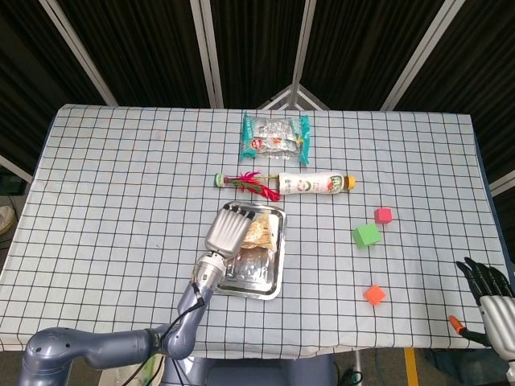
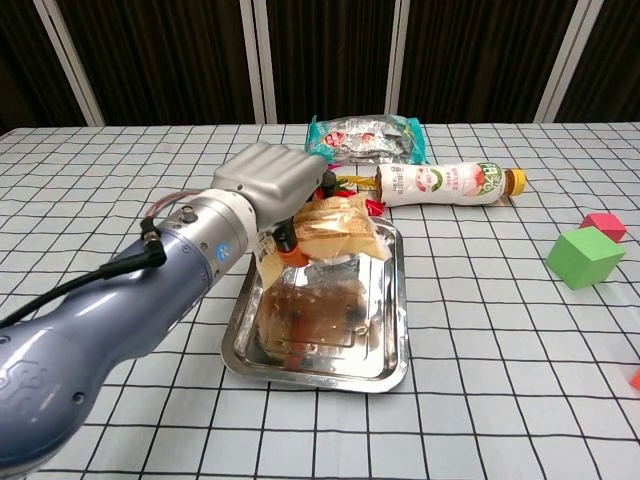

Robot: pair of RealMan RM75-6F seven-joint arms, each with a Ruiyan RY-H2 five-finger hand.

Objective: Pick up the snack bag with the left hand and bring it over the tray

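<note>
My left hand (image 1: 226, 231) (image 2: 270, 184) grips the yellowish snack bag (image 1: 260, 228) (image 2: 338, 232) and holds it in the air above the steel tray (image 1: 272, 287) (image 2: 390, 360). The bag's reflection shows in the tray's bottom. The hand's fingers curl over the bag's left end, which is hidden beneath them. My right hand (image 1: 492, 291) hangs at the lower right edge of the head view, off the table, fingers spread and holding nothing.
Behind the tray lie a feathered shuttlecock (image 1: 245, 182) (image 2: 345, 185), a drink bottle (image 1: 314, 183) (image 2: 445, 183) and a teal candy packet (image 1: 276, 137) (image 2: 365, 138). A green cube (image 1: 367, 235) (image 2: 584, 256), a pink cube (image 1: 383, 215) (image 2: 603, 225) and an orange cube (image 1: 374, 294) sit to the right.
</note>
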